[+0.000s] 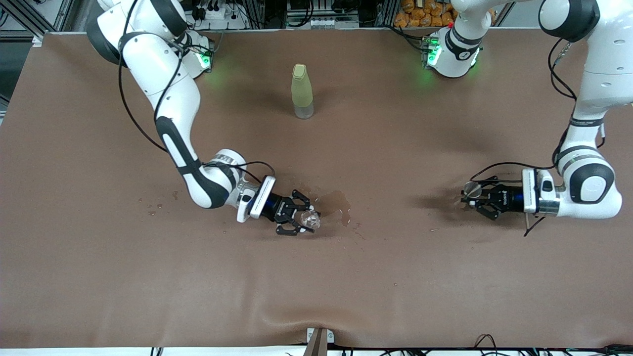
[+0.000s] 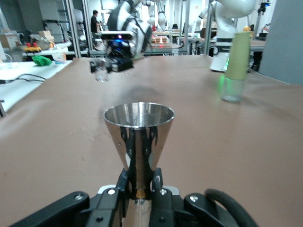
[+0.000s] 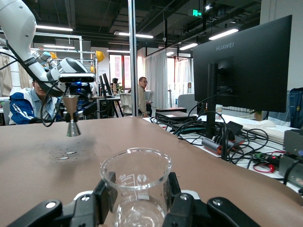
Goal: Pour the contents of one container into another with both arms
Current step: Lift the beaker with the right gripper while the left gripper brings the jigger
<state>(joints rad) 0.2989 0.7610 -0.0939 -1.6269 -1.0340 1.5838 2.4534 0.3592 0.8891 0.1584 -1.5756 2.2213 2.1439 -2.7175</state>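
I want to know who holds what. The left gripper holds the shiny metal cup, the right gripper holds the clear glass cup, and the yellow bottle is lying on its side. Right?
Not quite. The yellow bottle stands upright, as the front view shows. The left gripper does hold the metal cup, and the right gripper the glass cup.

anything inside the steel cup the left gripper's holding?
The left gripper is shut on the steel cup. The left wrist view shows the rim and upper inner wall, bare. The bottom is hidden, so liquid there cannot be ruled out.

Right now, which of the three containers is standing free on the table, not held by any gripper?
The yellow-green bottle, upright between the arm bases. The right gripper holds the glass beaker; the left gripper holds the metal cup.
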